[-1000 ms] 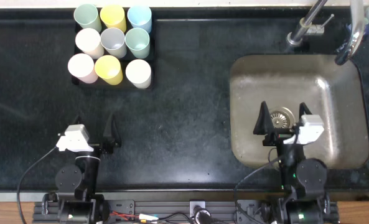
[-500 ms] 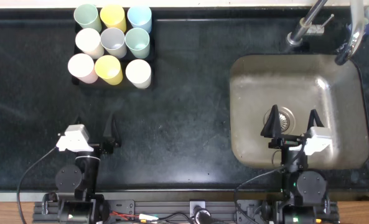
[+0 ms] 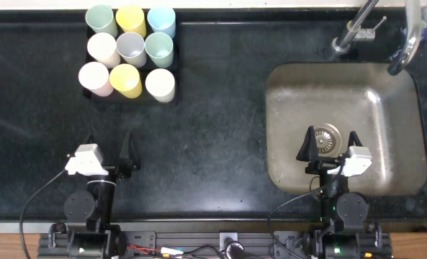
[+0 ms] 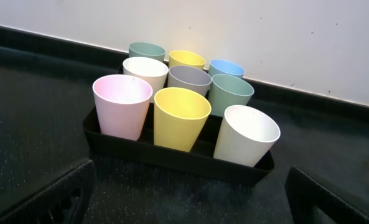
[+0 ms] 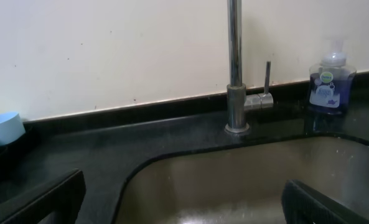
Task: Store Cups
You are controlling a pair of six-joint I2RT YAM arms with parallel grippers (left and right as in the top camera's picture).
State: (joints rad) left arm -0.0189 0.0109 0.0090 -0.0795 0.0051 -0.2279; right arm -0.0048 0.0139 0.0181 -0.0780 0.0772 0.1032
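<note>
A black tray (image 3: 171, 85) at the back left of the dark counter holds several cups standing upright in pastel pink (image 3: 95, 78), yellow (image 3: 126, 80), white (image 3: 160, 84), green, grey and blue. The left wrist view looks at the same tray (image 4: 172, 160) with its cups, the pink cup (image 4: 122, 106) nearest. My left gripper (image 3: 111, 147) rests open near the counter's front, well short of the tray, holding nothing. My right gripper (image 3: 330, 143) stands open and empty over the front of the steel sink (image 3: 386, 108). A blue cup (image 5: 4, 127) shows at the edge of the right wrist view.
A tap (image 3: 357, 25) stands behind the sink, its column (image 5: 235, 62) in the right wrist view. A blue soap bottle (image 5: 330, 81) stands by the wall at the far right. The sink drain (image 3: 326, 134) lies just ahead of my right gripper.
My right gripper swung right, then came back left over the sink's front part. The left arm and the cups have not moved.
</note>
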